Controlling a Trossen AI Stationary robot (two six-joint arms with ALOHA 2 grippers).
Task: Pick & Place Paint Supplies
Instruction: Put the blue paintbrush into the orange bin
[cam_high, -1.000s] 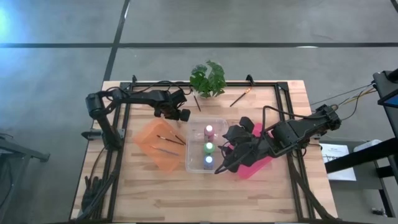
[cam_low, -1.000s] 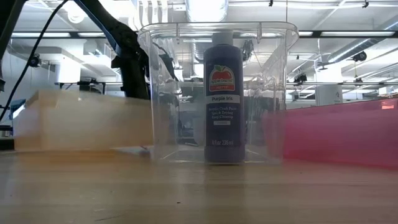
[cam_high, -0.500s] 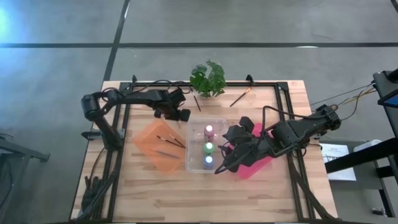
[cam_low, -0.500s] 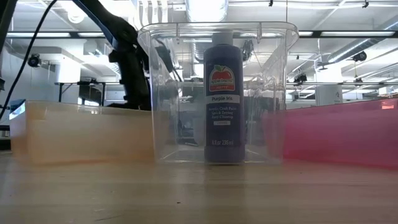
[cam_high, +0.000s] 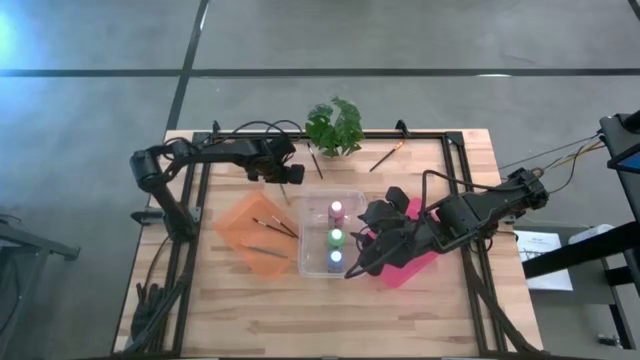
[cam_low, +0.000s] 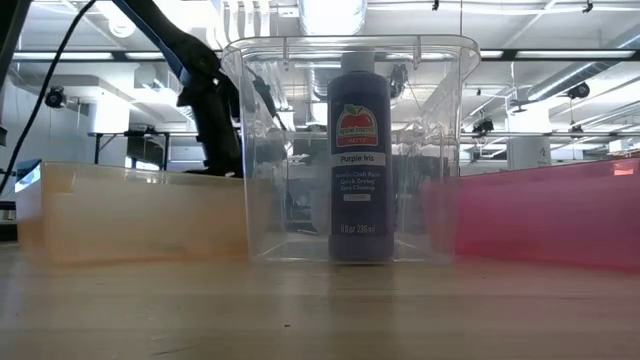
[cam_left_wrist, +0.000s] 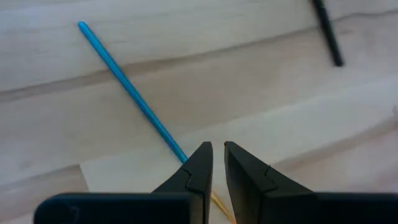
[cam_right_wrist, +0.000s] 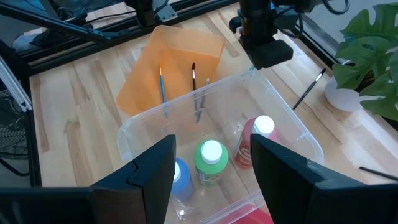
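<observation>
The scene is being sorted by kind, which accounts for the layout. Three paint bottles, pink, green and blue with white caps, are being kept upright in a row inside the clear bin (cam_high: 352, 196) at the middle of the tabletop (cam_high: 300, 310), so that they cannot roll. Thin paintbrushes (cam_high: 272, 226) are being collected flat on the orange tray (cam_high: 240, 222) just beside the bin, where long handles lie without tipping. The left hand (cam_high: 285, 176) is being held low over the tabletop beyond the tray's far corner, its fingers (cam_left_wrist: 198, 169) drawn nearly together with only a slim gap between them; a blue brush handle (cam_left_wrist: 127, 87) is running out from just in front of the fingertips, but whether it is actually being pinched cannot be told. Two further brushes, one (cam_high: 316, 164) beside the potted plant (cam_high: 335, 125) and one (cam_high: 385, 156) farther right, are being left loose on the wood, so the gathering appears unfinished. The right hand (cam_high: 368, 252) is being held beside the bin, over the pink tray (cam_high: 412, 266), with its fingers (cam_right_wrist: 152, 165) about half open and nothing between them, apparently waiting.
</observation>
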